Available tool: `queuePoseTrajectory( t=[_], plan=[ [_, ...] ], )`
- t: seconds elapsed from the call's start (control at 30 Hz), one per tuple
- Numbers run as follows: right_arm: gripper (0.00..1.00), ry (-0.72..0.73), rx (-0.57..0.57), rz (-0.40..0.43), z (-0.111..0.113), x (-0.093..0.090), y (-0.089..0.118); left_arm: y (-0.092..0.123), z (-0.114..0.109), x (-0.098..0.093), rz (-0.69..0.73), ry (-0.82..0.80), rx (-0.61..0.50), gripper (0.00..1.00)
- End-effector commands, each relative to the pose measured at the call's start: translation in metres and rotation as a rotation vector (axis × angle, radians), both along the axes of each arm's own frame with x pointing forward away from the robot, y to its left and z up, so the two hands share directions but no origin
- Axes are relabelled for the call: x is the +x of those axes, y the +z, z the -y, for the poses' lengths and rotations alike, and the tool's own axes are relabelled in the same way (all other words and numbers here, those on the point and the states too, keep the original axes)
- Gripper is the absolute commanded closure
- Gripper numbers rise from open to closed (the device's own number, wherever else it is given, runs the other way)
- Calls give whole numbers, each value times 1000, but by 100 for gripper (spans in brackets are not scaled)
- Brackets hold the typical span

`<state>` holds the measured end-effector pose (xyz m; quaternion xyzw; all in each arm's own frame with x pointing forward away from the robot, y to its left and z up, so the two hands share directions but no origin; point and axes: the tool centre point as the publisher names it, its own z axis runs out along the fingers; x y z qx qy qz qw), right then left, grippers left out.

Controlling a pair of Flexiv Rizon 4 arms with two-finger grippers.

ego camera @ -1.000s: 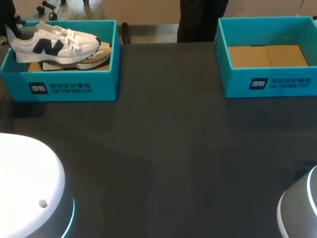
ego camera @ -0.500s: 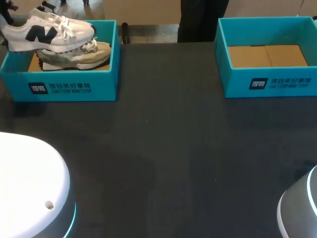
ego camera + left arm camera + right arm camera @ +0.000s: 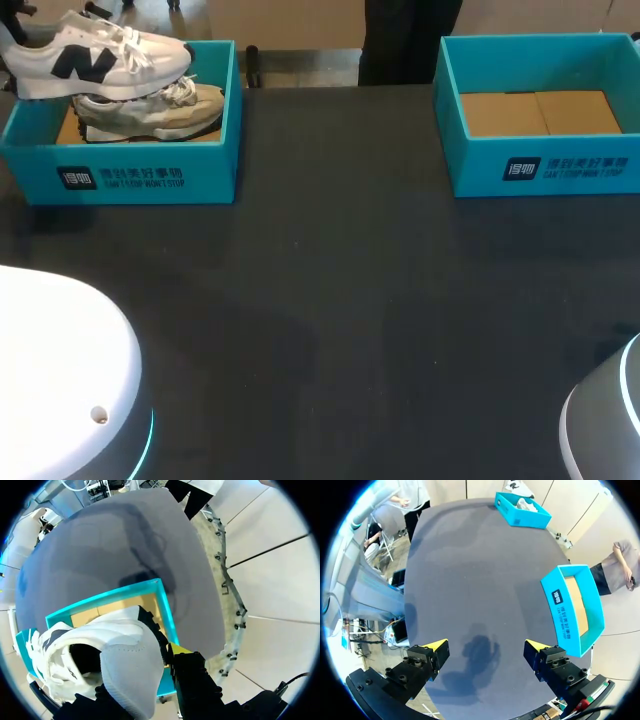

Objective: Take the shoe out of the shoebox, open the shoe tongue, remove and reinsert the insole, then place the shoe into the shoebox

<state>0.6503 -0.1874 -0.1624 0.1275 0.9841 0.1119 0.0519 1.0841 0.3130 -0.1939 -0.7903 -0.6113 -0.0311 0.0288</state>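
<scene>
White mesh sneaker is up and out!
Left claw clamped on its heel, long axis left-right, toe to the right, above the teal cardboard shoebox; it's risen and drifted left since a second back. Right claw gapes wide, far off.

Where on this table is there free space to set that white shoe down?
The dark table is bare between the left shoebox and the right shoebox, and all along the near side before both. The right shoebox shows only its cardboard floor. Crowded: the left shoebox, a beige shoe inside, the white shoe hanging over it.
</scene>
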Motion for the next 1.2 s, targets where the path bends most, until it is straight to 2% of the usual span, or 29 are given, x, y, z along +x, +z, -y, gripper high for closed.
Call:
queuePoseTrajectory(
  t=[0.03,0.07,0.23,0.47,0.9,1.2],
  plan=[
    [0,0,-3,-5,-1,2,0,2,0,0,0,-2,2,100],
    [0,0,-3,-5,-1,2,0,2,0,0,0,-2,2,100],
    [0,0,-3,-5,-1,2,0,6,13,-26,52,10,10,100],
    [0,0,-3,-5,-1,2,0,15,36,-50,64,44,18,100],
    [0,0,-3,-5,-1,2,0,22,92,-107,60,38,15,100],
    [0,0,-3,-5,-1,2,0,27,132,-156,71,79,-23,100]
  ],
)
